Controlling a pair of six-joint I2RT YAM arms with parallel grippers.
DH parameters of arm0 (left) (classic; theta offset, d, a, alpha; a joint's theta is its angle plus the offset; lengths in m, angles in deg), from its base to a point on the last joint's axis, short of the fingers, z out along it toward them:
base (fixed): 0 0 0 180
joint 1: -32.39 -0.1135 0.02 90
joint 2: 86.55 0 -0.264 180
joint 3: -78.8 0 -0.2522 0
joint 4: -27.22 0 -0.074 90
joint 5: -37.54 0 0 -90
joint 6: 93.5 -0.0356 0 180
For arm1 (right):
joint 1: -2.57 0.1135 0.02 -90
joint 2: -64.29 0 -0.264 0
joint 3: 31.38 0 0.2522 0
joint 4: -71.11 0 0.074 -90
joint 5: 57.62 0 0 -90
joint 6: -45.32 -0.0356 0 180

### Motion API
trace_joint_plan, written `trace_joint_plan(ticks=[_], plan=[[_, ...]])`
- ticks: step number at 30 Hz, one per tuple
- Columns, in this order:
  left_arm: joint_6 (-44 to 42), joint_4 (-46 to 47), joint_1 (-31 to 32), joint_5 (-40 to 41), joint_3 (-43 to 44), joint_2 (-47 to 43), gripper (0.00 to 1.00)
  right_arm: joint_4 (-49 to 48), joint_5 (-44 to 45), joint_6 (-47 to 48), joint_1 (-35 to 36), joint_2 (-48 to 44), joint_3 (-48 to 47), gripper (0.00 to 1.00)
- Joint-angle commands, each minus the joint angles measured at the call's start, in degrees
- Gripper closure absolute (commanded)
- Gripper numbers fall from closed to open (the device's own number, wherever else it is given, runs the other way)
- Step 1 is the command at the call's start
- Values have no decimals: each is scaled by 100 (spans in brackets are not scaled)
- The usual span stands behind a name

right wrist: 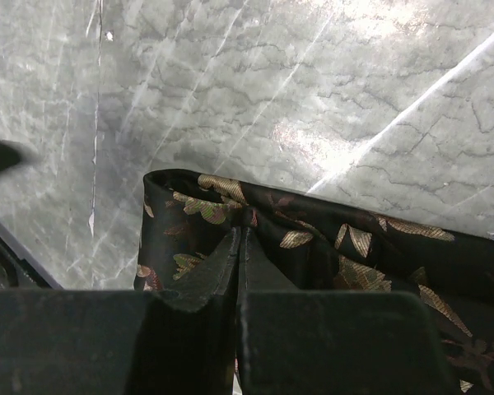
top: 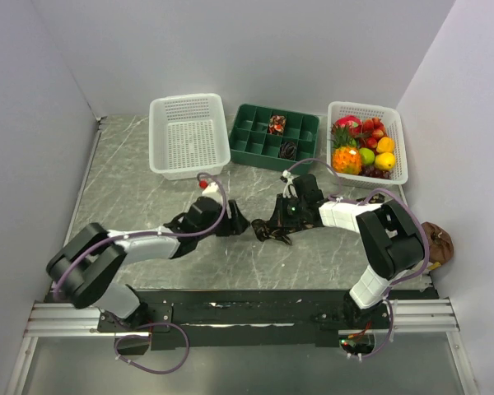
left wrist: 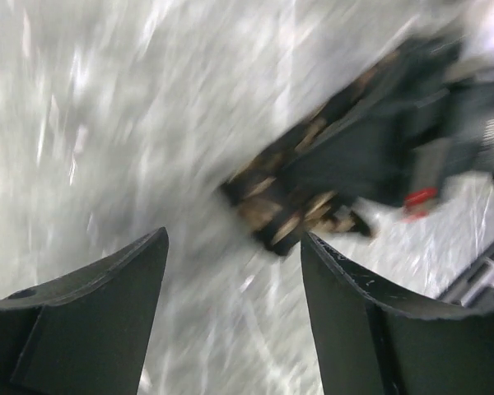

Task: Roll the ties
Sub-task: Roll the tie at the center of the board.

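Note:
A black tie with tan and green leaf pattern (top: pixel 272 227) lies bunched on the marble table (top: pixel 132 189) between my grippers. My right gripper (top: pixel 285 216) is shut on a fold of the tie (right wrist: pixel 329 239), its fingertips (right wrist: pixel 245 226) pressed together on the fabric. My left gripper (top: pixel 235 222) is open and empty just left of the tie, which shows blurred ahead of the open fingers in the left wrist view (left wrist: pixel 288 206). Two rolled ties, one reddish (top: pixel 277 124) and one dark (top: pixel 288 150), sit in compartments of the green tray (top: pixel 255 136).
A white empty basket (top: pixel 188 136) stands at the back left. A white basket of toy fruit (top: pixel 367 141) stands at the back right. A brown object (top: pixel 437 243) lies at the table's right edge.

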Motion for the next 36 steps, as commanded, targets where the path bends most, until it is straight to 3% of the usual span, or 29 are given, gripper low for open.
trace_joint_plan(ticks=[1,10,15,32,36], plan=[[1372,1405,-131,-1223,-475,497,28,313,442,89,47,-37,162,98],[2464,3258,-140,-1918,-643,1719,21,321,460,80,47,-10,163,98],[2684,3455,-131,-1691,-538,2115,20,278,416,62,47,25,180,98],[2843,3464,0,-944,33,3038,52,242,319,36,91,104,154,98],[2816,3507,0,-697,-63,2950,82,225,293,27,143,122,119,98]])
